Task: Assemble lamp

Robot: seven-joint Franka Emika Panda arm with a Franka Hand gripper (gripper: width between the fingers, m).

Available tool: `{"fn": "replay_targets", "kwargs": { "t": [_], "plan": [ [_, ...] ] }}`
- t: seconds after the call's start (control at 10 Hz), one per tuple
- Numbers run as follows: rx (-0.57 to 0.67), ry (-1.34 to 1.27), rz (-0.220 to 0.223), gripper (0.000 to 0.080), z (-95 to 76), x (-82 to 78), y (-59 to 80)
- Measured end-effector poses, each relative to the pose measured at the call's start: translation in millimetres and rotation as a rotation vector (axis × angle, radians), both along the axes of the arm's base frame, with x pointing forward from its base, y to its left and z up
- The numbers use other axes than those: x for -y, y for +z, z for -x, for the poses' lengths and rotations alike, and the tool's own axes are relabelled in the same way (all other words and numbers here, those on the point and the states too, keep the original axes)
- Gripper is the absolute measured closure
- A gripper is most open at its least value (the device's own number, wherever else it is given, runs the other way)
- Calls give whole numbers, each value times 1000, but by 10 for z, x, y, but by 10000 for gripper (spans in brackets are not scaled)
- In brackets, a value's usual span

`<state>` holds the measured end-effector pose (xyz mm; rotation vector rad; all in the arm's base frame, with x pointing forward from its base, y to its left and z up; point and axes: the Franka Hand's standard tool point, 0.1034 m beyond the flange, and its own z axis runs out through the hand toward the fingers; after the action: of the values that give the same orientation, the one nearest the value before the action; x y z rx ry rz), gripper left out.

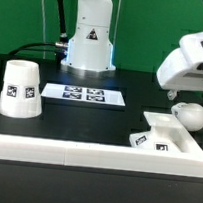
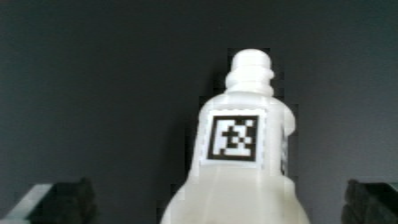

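Observation:
The white bulb [image 2: 244, 140] fills the wrist view, its tagged body pointing away and its ridged tip far from the camera. My gripper [image 2: 214, 205] is open. The dark fingers [image 2: 54, 200] stand wide on either side of the bulb's broad end, with a gap showing on each side. In the exterior view my gripper [image 1: 190, 96] hangs at the right, just over the bulb's ball [image 1: 190, 113]. The flat square base [image 1: 168, 136] lies right in front of the ball. The cone shade [image 1: 20, 90] stands at the left, apart from the gripper.
The marker board [image 1: 82, 93] lies in the middle of the dark table, in front of the arm's white pedestal [image 1: 87, 38]. A long white rail [image 1: 55, 150] runs along the near side.

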<state>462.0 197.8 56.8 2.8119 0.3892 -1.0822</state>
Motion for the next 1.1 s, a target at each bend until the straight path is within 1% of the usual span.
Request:
{"fn": "replay_targets", "kwargs": {
  "t": [0.1, 0.2, 0.3, 0.7, 0.8, 0.9, 1.1],
  "plan": [
    [-38, -2, 12, 101, -45, 2, -44],
    [-40, -10, 14, 101, -96, 14, -87],
    [-36, -19, 19, 101, -106, 23, -89],
    [-49, -32, 31, 101, -76, 55, -213],
    [-46, -37, 35, 101, -69, 59, -264],
    [-49, -47, 46, 101, -46, 52, -309],
    [-49, -47, 48, 101, -23, 29, -374]
  ]
}}
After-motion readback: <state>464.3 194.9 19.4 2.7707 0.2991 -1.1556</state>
